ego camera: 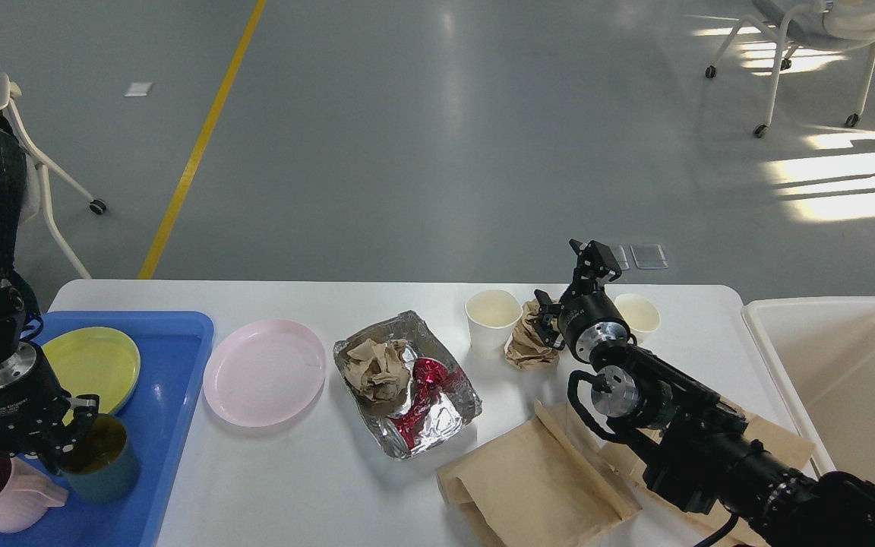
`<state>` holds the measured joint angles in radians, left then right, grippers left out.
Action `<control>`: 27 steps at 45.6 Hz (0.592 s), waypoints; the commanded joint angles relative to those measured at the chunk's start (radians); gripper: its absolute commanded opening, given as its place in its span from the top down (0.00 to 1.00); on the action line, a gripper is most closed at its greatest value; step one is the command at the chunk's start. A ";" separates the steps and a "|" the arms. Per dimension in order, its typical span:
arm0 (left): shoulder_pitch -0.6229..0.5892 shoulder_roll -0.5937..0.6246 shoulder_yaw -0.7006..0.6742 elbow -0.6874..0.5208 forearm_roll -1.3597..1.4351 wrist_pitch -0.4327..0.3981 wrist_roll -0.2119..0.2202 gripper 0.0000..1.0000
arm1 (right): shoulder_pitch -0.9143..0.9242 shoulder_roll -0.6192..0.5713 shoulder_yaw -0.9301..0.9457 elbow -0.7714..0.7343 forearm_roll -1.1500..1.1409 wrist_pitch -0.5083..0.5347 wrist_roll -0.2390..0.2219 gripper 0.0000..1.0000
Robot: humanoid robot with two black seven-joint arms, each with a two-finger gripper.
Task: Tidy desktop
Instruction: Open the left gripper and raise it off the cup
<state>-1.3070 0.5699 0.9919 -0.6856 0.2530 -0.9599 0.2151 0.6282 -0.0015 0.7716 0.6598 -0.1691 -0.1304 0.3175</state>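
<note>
while the left jaws (65,437) release the teal cup's (99,460) rim, lower left of frame

cup sits in the blue tray (172,380) w/ other dishes, prob. sorting. right jaws (593,262), mid-right: can't tell. white surface (316,486) fills the lower frame, trash on it.

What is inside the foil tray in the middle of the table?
The foil tray holds a crumpled brown paper ball and a shiny red wrapper. Anything beneath them is hidden.

Open lab hall; grey floor (437,137), yellow line (198,144), wheeled chairs (810,45)
</note>
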 commanded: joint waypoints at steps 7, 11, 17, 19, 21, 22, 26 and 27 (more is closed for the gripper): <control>-0.002 -0.001 0.001 -0.002 0.000 0.000 -0.005 0.64 | -0.001 0.000 0.000 0.000 -0.001 0.000 0.000 0.00; -0.011 -0.002 0.010 -0.009 0.000 0.000 -0.007 0.52 | 0.001 0.000 0.000 0.000 0.000 0.000 0.000 0.00; -0.023 -0.001 0.022 -0.025 0.002 0.000 -0.005 0.38 | -0.001 0.000 0.000 0.000 0.000 0.000 0.000 0.00; -0.031 0.001 0.024 -0.034 0.002 0.000 -0.003 0.32 | -0.001 0.000 0.000 0.000 0.000 0.000 0.000 0.00; -0.038 0.002 0.028 -0.045 0.002 0.000 -0.002 0.29 | -0.001 0.000 0.000 0.000 0.000 0.000 0.000 0.00; -0.041 0.004 0.031 -0.049 0.002 0.000 -0.003 0.28 | 0.001 0.000 -0.002 0.000 0.000 0.000 0.000 0.00; -0.072 0.005 0.062 -0.058 0.002 0.000 -0.010 0.25 | -0.001 0.000 0.000 0.000 0.000 0.000 0.000 0.00; -0.083 0.007 0.071 -0.058 0.002 0.000 -0.014 0.24 | -0.001 0.000 0.000 0.000 -0.001 0.000 0.000 0.00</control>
<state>-1.3513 0.5730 1.0282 -0.7333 0.2545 -0.9599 0.2109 0.6281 -0.0015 0.7716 0.6594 -0.1691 -0.1304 0.3175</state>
